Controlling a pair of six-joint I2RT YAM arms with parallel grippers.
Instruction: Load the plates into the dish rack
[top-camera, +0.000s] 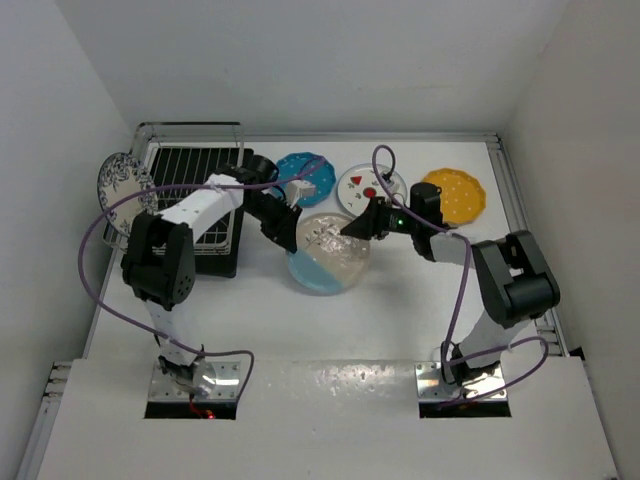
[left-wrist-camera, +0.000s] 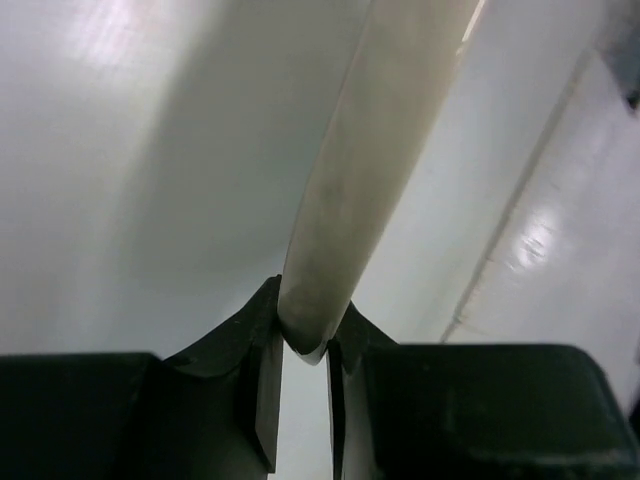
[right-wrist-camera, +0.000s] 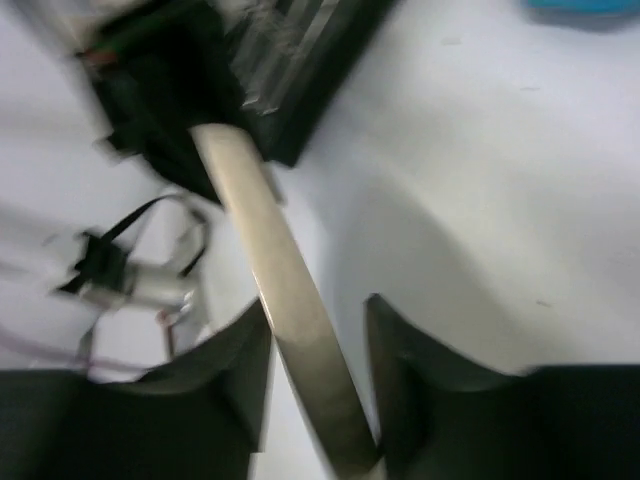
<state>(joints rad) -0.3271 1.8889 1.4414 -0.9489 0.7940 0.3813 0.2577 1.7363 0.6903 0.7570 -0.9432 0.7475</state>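
Note:
The half light-blue half cream plate (top-camera: 328, 255) hangs tilted over the table between both grippers. My left gripper (top-camera: 286, 228) is shut on its left rim; in the left wrist view the cream rim (left-wrist-camera: 370, 150) is pinched between the jaws (left-wrist-camera: 305, 300). My right gripper (top-camera: 360, 225) is at its right rim; in the right wrist view the rim (right-wrist-camera: 270, 250) runs between the jaws (right-wrist-camera: 318, 305), which stand wider than it. The dish rack (top-camera: 190, 170) is at the back left, with the blue-floral-rimmed plate (top-camera: 123, 185) upright at its left side.
The blue dotted plate (top-camera: 305, 178), the white plate with red fruit shapes (top-camera: 370, 187) and the yellow dotted plate (top-camera: 455, 195) lie flat in a row behind the grippers. White walls close in the table on the left, back and right.

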